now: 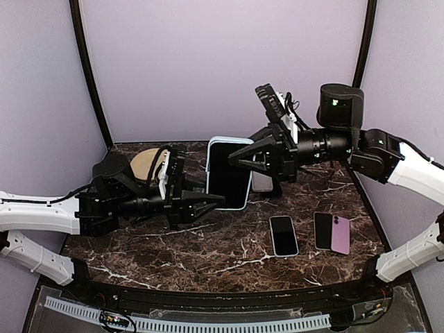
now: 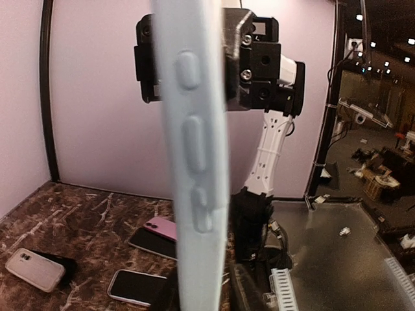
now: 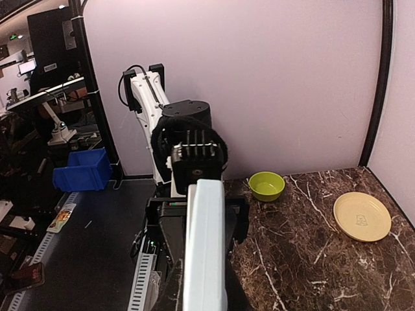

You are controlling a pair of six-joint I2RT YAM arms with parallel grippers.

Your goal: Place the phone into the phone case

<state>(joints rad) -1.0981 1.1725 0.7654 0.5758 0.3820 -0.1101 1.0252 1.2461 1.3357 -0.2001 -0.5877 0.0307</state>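
The right gripper (image 1: 234, 161) pinches the phone case (image 1: 210, 173), phone (image 1: 229, 179) apparently seated inside. Whether the left gripper (image 1: 218, 201) at the case's edge grips, I cannot tell. Next: press corners flush.

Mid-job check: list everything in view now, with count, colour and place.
phone case: one, light blue, held in the air
phone: one, dark screen, inside that case
loose phones: three, white-rimmed, black, purple, flat at right front
spare case: one, whitish, behind the loose phones
plate: one, yellow, far left
bowl: one, green, left, nearer the arms than the plate
table: one, dark marble
left gripper: one, black, at the phone case
right gripper: one, black, shut on the phone case
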